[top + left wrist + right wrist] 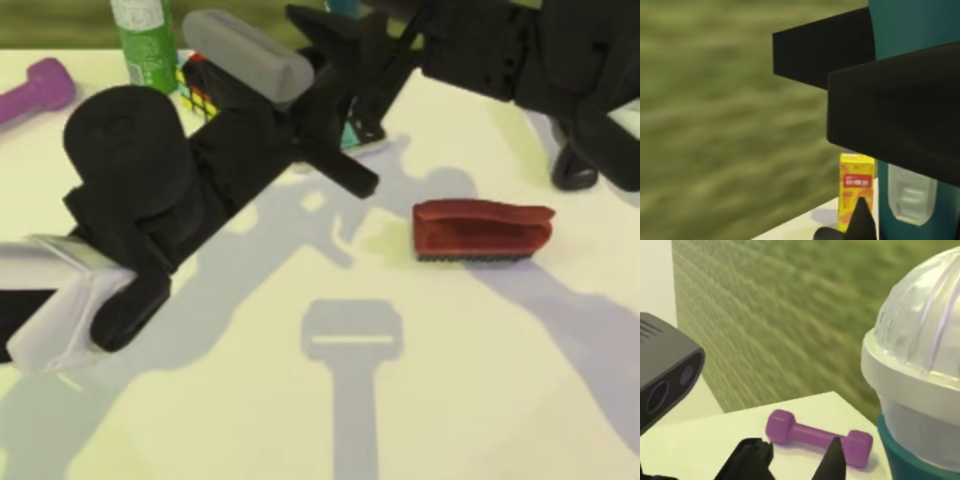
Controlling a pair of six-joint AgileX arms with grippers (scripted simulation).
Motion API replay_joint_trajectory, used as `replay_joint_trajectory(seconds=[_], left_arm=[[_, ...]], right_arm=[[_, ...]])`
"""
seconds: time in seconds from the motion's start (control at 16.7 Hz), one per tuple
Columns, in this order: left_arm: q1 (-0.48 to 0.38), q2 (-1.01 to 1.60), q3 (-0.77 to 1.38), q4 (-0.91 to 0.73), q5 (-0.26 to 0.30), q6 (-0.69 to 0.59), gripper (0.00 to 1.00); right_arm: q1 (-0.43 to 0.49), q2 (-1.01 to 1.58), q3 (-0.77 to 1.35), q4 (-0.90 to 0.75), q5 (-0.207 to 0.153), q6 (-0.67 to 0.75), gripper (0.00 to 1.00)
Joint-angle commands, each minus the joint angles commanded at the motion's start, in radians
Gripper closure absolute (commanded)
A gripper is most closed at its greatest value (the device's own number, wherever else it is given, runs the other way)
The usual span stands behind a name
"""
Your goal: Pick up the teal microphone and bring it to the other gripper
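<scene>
My left gripper (890,90) holds its jaws clamped on the one slim teal microphone (912,30), ribbed silver-white dome head (925,335) and white switch, above the surface's (300,400) far edge beside my right gripper (385,95), whose jaws I cannot judge.

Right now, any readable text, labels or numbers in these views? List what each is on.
None can be read.
Yellow carton: red label with white marks, too blurred to read.
Green can: white print, too blurred to read.
Microphone, red brush, purple dumbbell: no text visible.
</scene>
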Motion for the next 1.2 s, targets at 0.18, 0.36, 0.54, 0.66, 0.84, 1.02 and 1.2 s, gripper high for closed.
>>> replay_joint_trajectory(seconds=[0.18,0.36,0.54,0.66,0.84,1.02,1.2], left_arm=[[0.000,0.000,0.000,0.000,0.000,0.000,1.00],[0.000,0.000,0.000,0.000,0.000,0.000,1.00],[0.000,0.000,0.000,0.000,0.000,0.000,1.00],[0.000,0.000,0.000,0.000,0.000,0.000,1.00],[0.000,0.000,0.000,0.000,0.000,0.000,0.92],[0.000,0.000,0.000,0.000,0.000,0.000,0.70],[0.000,0.000,0.000,0.000,0.000,0.000,0.47]], right_arm=[[0.000,0.000,0.000,0.000,0.000,0.000,0.90],[0.000,0.000,0.000,0.000,0.000,0.000,1.00],[0.000,0.000,0.000,0.000,0.000,0.000,1.00],[0.000,0.000,0.000,0.000,0.000,0.000,1.00],[0.000,0.000,0.000,0.000,0.000,0.000,1.00],[0.000,0.000,0.000,0.000,0.000,0.000,1.00],[0.000,0.000,0.000,0.000,0.000,0.000,1.00]])
